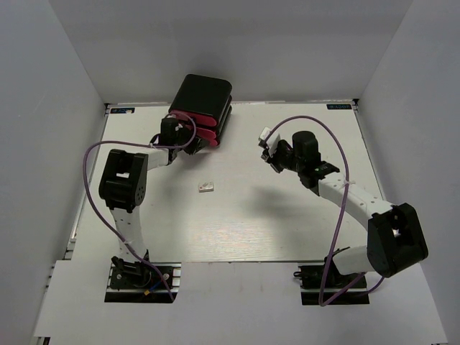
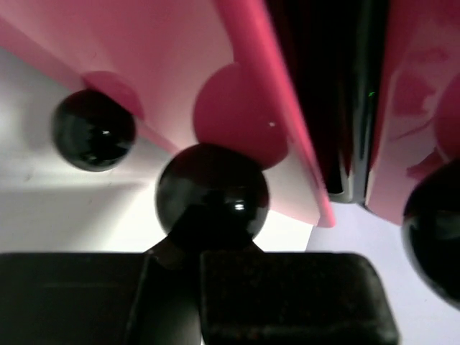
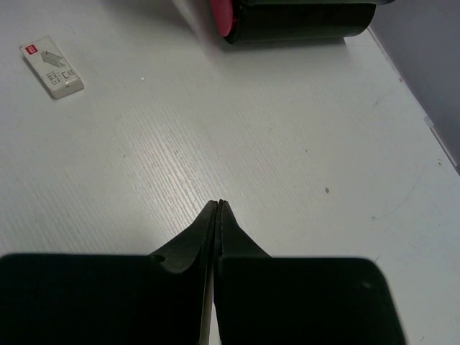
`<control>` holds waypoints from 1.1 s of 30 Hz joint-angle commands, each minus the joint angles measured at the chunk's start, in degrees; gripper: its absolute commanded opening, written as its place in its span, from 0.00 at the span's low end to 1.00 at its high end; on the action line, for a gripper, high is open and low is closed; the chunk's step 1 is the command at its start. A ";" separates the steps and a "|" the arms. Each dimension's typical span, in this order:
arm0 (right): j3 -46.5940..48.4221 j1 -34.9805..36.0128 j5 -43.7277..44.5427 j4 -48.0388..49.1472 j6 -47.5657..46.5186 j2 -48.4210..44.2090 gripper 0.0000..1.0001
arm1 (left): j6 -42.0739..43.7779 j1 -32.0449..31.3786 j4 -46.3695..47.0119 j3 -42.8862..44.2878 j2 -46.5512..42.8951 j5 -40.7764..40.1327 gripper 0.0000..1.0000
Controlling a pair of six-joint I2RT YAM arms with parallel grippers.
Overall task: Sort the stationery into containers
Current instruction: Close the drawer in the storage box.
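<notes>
The rounded black box (image 1: 203, 93) with three pink-red drawers (image 1: 195, 129) stands at the back of the table. My left gripper (image 1: 175, 134) is at the drawer fronts. In the left wrist view it (image 2: 205, 241) is shut in front of the middle black knob (image 2: 212, 188), with one knob to the left (image 2: 93, 129) and one at the right edge (image 2: 435, 237). A small white eraser (image 1: 206, 187) lies mid-table and also shows in the right wrist view (image 3: 52, 66). My right gripper (image 1: 269, 147) (image 3: 219, 205) is shut and empty, above bare table. Markers and pen are out of view.
White walls enclose the table on three sides. The table's right edge (image 3: 431, 129) runs well to the right of the right gripper. A purple cable (image 1: 93, 154) loops off each arm. The box's corner (image 3: 302, 18) shows at the top of the right wrist view.
</notes>
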 commanded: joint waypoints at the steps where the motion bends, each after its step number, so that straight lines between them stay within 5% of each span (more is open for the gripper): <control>1: -0.96 -0.40 -0.99 0.56 1.08 -2.12 0.00 | -1.13 -0.99 3.74 3.36 0.46 0.81 0.11; 11: -1.83 -0.58 -1.26 0.29 0.91 -2.65 0.00 | -4.90 -2.14 12.08 0.22 -0.22 3.18 0.13; 18: -1.93 -0.66 -1.87 0.20 1.17 -2.56 0.00 | -7.19 -4.43 22.46 -7.44 -3.93 -3.76 0.20; 25: -2.10 -0.66 -1.61 0.11 0.99 -2.83 0.00 | -7.19 -5.48 21.33 -6.04 -4.54 -7.71 0.22; 33: -2.98 -0.93 -1.69 0.20 0.99 -3.44 0.00 | 3.07 -6.01 4.46 -5.79 -12.63 -15.53 0.14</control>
